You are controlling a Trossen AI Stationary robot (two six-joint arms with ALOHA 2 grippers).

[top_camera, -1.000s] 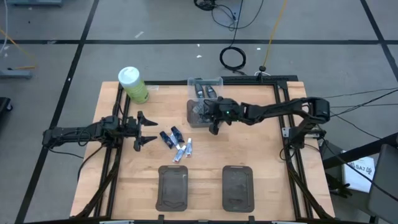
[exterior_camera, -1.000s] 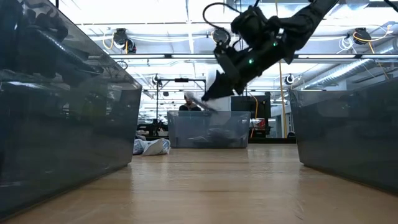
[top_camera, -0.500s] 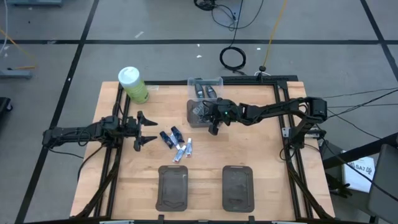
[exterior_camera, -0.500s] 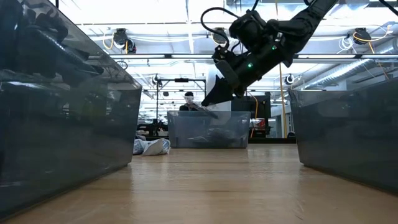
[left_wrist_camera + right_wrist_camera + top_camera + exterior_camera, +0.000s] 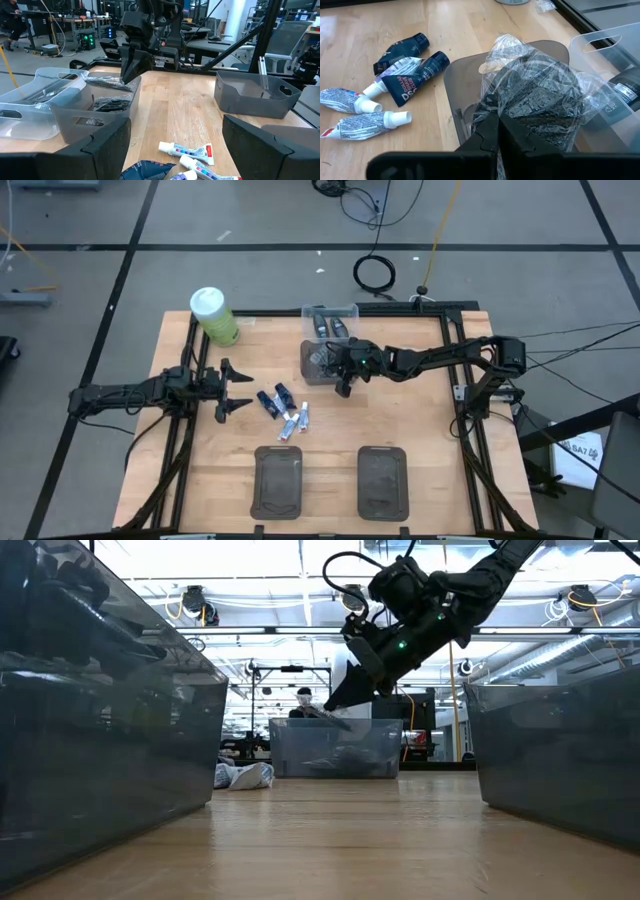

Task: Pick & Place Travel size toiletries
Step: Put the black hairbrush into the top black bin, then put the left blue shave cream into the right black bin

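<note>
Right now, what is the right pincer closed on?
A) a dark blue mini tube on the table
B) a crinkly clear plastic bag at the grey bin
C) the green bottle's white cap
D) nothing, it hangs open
B: the right pincer is pinched shut on the crinkly clear plastic bag over the grey bin, while the dark blue mini tubes lie loose on the table.
</note>
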